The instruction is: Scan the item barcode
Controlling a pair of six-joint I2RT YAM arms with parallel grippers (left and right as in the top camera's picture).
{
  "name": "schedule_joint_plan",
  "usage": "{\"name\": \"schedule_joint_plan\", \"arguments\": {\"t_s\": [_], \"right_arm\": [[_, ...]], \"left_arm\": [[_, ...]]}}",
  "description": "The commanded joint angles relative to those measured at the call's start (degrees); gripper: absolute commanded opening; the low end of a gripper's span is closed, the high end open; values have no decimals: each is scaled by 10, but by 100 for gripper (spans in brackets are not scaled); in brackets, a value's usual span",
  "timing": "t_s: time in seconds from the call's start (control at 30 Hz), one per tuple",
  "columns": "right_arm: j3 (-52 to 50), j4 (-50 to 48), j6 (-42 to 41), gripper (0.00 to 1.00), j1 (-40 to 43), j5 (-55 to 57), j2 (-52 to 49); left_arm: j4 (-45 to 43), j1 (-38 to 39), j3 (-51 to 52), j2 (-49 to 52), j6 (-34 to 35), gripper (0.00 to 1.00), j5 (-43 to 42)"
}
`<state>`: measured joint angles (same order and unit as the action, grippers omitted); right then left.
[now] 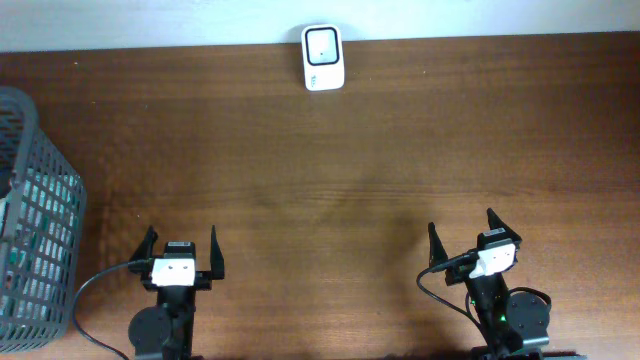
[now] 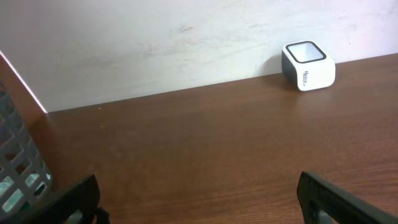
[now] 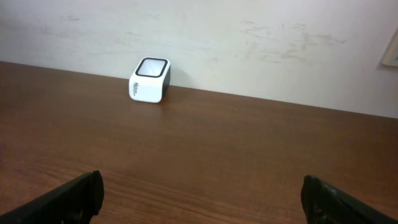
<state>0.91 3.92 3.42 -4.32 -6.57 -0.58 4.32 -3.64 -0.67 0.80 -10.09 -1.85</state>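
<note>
A white barcode scanner (image 1: 323,58) with a dark window stands at the table's far edge by the wall; it also shows in the left wrist view as the scanner (image 2: 308,65) and in the right wrist view as the scanner (image 3: 150,79). No loose item lies on the table; the grey mesh basket (image 1: 38,200) at the left holds something greenish that I cannot make out. My left gripper (image 1: 180,246) rests open near the front edge, nothing between its fingers. My right gripper (image 1: 462,234) is open too, at the front right, far from the scanner.
The brown wooden table (image 1: 330,170) runs back to a white wall (image 2: 155,43). The basket's wall (image 2: 15,168) stands close to the left of my left gripper. Black cables trail from both grippers at the front edge.
</note>
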Motion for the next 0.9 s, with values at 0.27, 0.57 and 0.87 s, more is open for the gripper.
{"name": "schedule_joint_plan", "arguments": {"t_s": [0.27,0.57,0.87], "right_arm": [[-6,-3,2,99,2,-3,4],[-6,-3,2,98,2,-3,4],[-6,-3,2,98,2,-3,4]], "left_arm": [[5,2,1,-1,-5,99,27],[85,2,-177,91,32,99,11],[386,2,-681,554,31,99,-50]]}}
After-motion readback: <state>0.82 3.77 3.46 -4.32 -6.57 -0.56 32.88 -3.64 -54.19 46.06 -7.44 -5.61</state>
